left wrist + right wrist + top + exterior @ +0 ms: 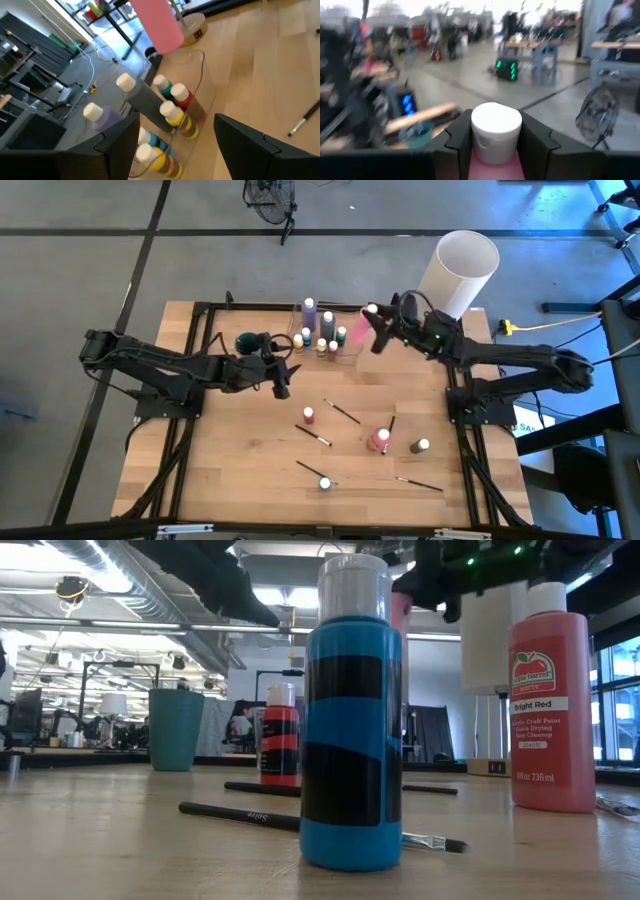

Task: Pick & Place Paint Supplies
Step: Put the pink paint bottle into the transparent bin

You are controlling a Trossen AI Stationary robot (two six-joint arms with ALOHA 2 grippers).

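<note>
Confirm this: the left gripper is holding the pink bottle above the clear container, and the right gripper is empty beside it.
Wrong arms. In the high view the right gripper holds the pink bottle over the clear container; the right wrist view shows its fingers clamped beside the white cap. The left gripper is the empty one, open beside the container.

A wooden worktop [250, 450] carries a clear plastic container [350, 352] near its far edge. A dark teal cup [246, 342] stands to the left of the container. A large white cylinder [458, 272] stands at the far right corner.
</note>
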